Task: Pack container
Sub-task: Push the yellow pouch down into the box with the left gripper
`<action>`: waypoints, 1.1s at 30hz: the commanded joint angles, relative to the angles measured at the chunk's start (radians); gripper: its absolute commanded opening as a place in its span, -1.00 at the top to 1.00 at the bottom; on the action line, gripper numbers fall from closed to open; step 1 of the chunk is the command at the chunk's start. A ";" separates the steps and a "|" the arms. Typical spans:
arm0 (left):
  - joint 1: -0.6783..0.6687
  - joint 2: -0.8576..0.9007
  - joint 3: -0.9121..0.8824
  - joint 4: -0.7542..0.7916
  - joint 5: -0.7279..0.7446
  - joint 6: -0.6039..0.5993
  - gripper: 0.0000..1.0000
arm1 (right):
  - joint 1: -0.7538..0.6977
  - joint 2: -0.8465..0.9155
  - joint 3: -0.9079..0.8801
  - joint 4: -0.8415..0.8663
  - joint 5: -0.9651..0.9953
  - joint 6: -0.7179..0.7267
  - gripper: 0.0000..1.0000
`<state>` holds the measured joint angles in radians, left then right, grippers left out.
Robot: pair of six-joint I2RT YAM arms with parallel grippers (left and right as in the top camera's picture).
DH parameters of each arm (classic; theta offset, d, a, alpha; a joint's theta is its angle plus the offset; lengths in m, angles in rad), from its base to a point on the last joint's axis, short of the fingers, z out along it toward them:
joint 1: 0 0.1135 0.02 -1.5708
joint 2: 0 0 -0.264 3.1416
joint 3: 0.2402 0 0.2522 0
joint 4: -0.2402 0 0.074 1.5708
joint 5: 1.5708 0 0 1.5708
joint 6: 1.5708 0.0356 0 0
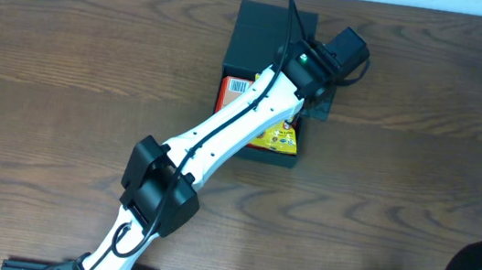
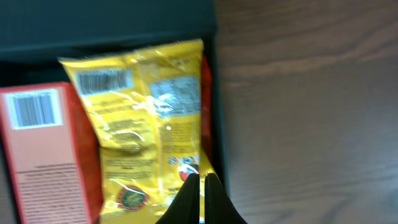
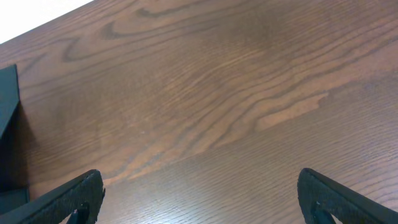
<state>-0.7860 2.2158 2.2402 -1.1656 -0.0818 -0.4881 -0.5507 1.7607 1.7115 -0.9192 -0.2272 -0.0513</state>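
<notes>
The fingers (image 2: 188, 202) of the left gripper (image 2: 201, 179) are pressed together with only a sliver between the tips. I see nothing pinched there, so I read them as closed and empty, though they sit right over the lower edge of the yellow snack bag (image 2: 149, 124) and I can't rule out a touch. On the right wrist view the right gripper (image 3: 199, 186) has its fingers spread wide over the bare table (image 3: 249, 93), holding nothing.

The container (image 1: 258, 36) lies near the middle of the table towards the far edge, its flap lid folded back and open. My left arm reaches across it in the overhead view. Inside, the yellow bag lies flat against the right wall, partly overlapping a red box (image 2: 37, 149) beside it on the left.

My judgement is that the packing step for the bag is about done: it sits in the container and the left gripper hovers above it. I see no other snack waiting on the table, though the arm hides some of it. The next move calls for lifting the left arm straight up so the tips don't drag the bag, then finding the flap and swinging it shut without catching the bag's upper edge.
</notes>
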 commanded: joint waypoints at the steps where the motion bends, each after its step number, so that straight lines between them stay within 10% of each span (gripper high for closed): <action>1: 0.020 0.011 -0.025 0.015 -0.053 0.016 0.88 | -0.009 0.009 -0.007 0.001 0.002 0.013 -0.98; 33: 0.106 0.032 0.081 0.021 -0.004 -0.012 0.88 | -0.009 0.009 -0.007 -0.001 0.002 0.013 -0.98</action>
<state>-0.6872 2.3093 2.2913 -1.1267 -0.0788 -0.4969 -0.5510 1.7607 1.7115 -0.9188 -0.2272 -0.0513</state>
